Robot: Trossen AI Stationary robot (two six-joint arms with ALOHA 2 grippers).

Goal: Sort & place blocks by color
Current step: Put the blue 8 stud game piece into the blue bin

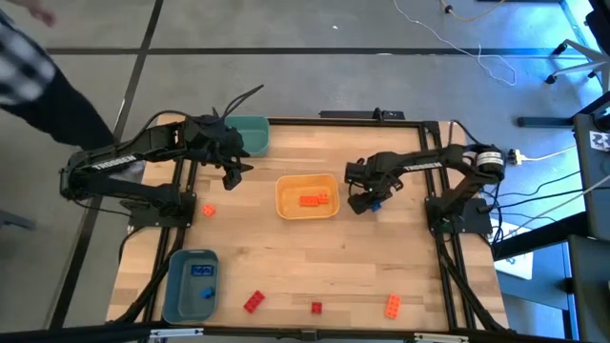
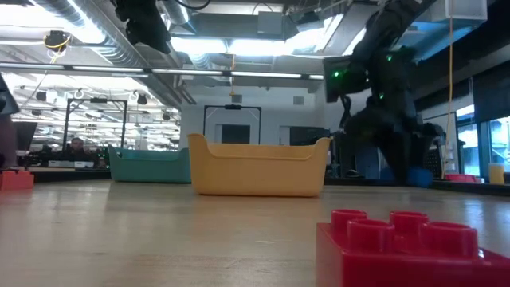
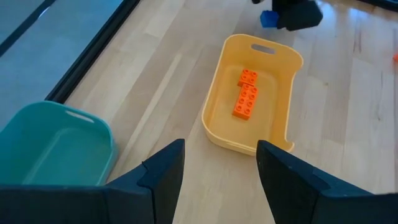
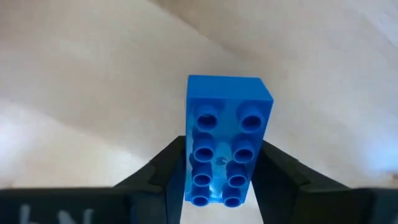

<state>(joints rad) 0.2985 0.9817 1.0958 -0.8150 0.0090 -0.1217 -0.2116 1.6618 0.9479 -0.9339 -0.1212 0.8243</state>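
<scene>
Two dark fingers of the right gripper (image 4: 217,180) clamp one oblong blue plastic brick (image 4: 224,140) just beside the yellow-orange plastic bin (image 1: 307,211). A shallow pinch (only its near end) could slip during carrying. The left gripper (image 3: 217,168) hovers released near the teal plastic bin (image 3: 56,146).

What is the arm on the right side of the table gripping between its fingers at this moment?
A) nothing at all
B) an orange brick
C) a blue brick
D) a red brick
C: the right wrist view shows the right gripper closed on a blue brick, and from above a bit of blue shows at that gripper beside the yellow-orange bin.
</scene>
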